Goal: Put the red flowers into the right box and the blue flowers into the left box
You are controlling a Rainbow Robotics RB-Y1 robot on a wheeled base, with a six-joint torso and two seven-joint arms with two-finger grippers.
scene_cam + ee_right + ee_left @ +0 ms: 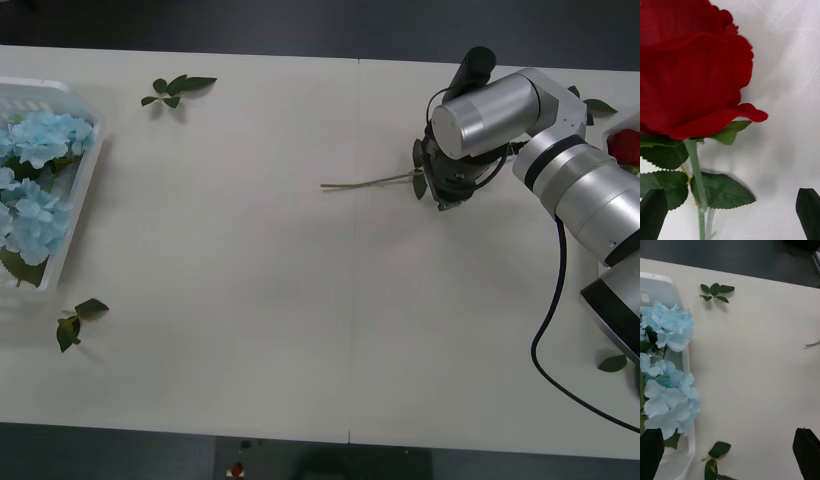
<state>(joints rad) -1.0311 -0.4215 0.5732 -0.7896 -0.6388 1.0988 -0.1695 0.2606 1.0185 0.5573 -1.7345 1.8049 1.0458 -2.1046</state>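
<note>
Front overhead, far; wrists close; left box shared.

White tabletop with a seam down the middle — four loose leaf sprigs: far-left sprig, near-left sprig, far-right sprig, single leaf at right edge.

Bloom of the red rose hidden under the right arm; right box cut off beside it.

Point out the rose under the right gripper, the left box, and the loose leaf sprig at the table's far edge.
red rose (688, 75), right wrist view, on the bloom.
left box (85, 195), front view, on its rim.
leaf sprig (177, 89), front view, on the leaves.
</note>
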